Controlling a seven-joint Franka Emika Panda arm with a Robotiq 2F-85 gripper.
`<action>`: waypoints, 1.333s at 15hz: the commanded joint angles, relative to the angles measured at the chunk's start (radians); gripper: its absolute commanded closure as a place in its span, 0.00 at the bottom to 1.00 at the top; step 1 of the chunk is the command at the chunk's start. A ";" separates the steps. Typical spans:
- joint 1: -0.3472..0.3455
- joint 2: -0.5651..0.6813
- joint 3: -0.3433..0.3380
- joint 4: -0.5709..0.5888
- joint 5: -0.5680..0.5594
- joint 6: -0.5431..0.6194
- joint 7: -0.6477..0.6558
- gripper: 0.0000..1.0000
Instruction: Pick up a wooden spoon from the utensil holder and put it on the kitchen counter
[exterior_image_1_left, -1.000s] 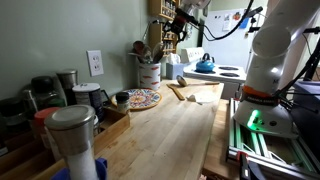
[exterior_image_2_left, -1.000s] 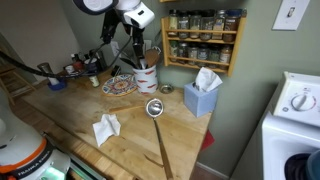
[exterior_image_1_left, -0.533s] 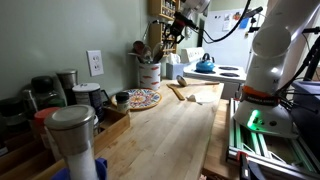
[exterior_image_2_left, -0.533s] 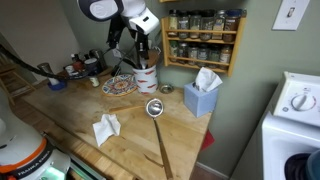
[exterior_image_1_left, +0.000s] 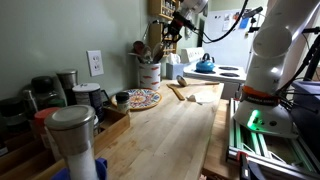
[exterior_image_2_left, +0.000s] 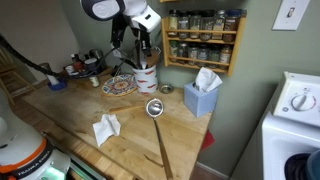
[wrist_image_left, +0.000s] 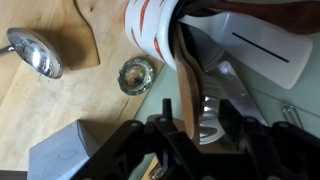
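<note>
The cream-white utensil holder (exterior_image_1_left: 149, 73) (exterior_image_2_left: 146, 78) stands at the back of the light-wood kitchen counter (exterior_image_1_left: 170, 135) (exterior_image_2_left: 130, 145). Several utensils stick out of it. In the wrist view the holder (wrist_image_left: 150, 25) is at the top. A wooden handle (wrist_image_left: 184, 85) rises from it, apparently the wooden spoon; its bowl is hidden. My gripper (wrist_image_left: 195, 115) (exterior_image_2_left: 140, 45) (exterior_image_1_left: 168, 28) hangs just above the holder. It is half shut and closing, with the wooden handle and a slotted metal utensil (wrist_image_left: 210, 110) between its fingers, gaps on both sides.
A metal ladle (exterior_image_2_left: 155, 108) (wrist_image_left: 35, 52) lies on the counter. Near the holder are a blue tissue box (exterior_image_2_left: 202, 95), a small metal cup (wrist_image_left: 135, 75), a patterned plate (exterior_image_2_left: 117, 86), a crumpled napkin (exterior_image_2_left: 106, 127) and a spice rack (exterior_image_2_left: 203, 40). A steel-lidded jar (exterior_image_1_left: 72, 140) stands at the near end.
My gripper has moved a little sideways over the utensil holder, and its fingers now straddle the utensil handles. Nothing on the counter has moved.
</note>
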 joint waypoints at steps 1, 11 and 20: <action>0.023 0.032 -0.015 0.022 0.029 0.026 -0.064 0.60; 0.022 0.040 -0.038 0.036 0.034 0.006 -0.151 0.83; 0.038 -0.002 -0.032 0.044 0.031 -0.022 -0.198 0.98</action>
